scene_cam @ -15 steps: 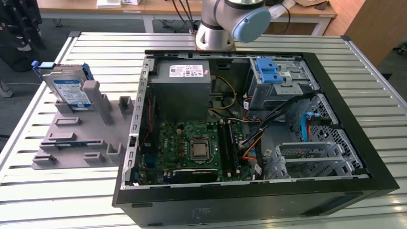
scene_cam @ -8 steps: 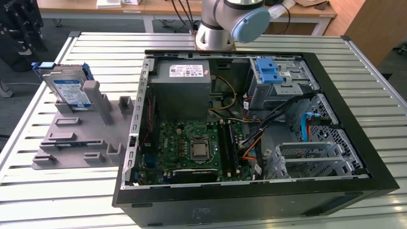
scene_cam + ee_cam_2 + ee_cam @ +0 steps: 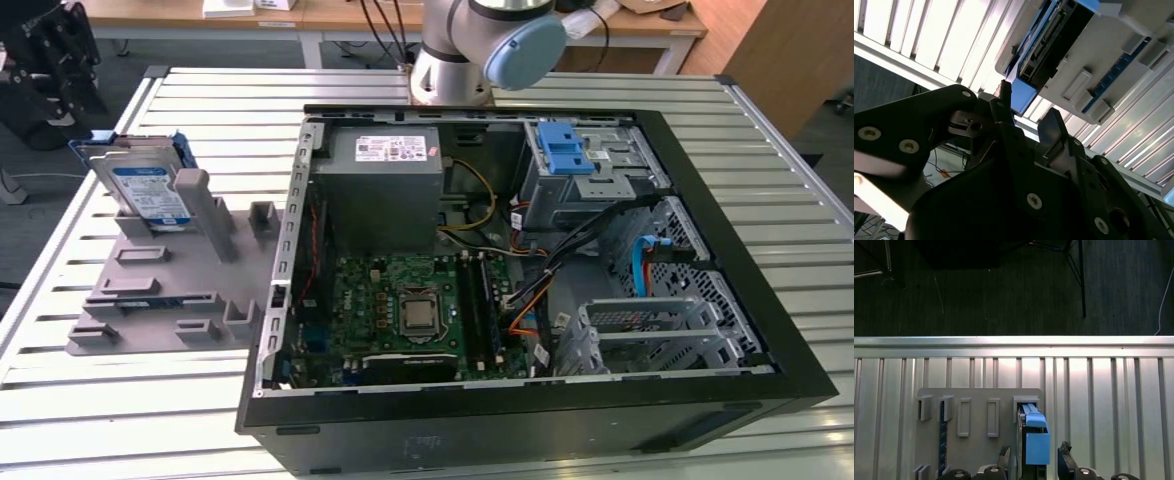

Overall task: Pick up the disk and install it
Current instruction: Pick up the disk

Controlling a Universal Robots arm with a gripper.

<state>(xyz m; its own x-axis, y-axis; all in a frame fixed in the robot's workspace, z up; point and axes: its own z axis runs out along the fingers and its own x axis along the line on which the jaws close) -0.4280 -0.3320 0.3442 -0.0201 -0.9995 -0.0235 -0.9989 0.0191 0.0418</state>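
Note:
The disk [image 3: 144, 185] stands on edge in a grey fixture [image 3: 160, 290] at the exterior view's left, silver with a blue-and-white label and a blue carrier frame. Part of my arm [image 3: 467, 50] shows at the table's far side, and my dark gripper shows at the view's top left, near the disk. In the first wrist view my gripper [image 3: 1034, 450] is open, with the disk's blue frame [image 3: 1035, 437] seen between the two dark fingertips [image 3: 1004, 456] but at a distance beyond them. The second wrist view shows the gripper [image 3: 1029, 102] empty, the disk [image 3: 1051, 42] and fixture further off.
An open computer case [image 3: 534, 420] lies on the slatted metal table [image 3: 80, 400] at the exterior view's right. Inside are a grey power-supply box [image 3: 387, 180], a motherboard [image 3: 414, 310], cables, a blue latch on a metal cage [image 3: 567, 150] and an empty drive cage [image 3: 654, 325].

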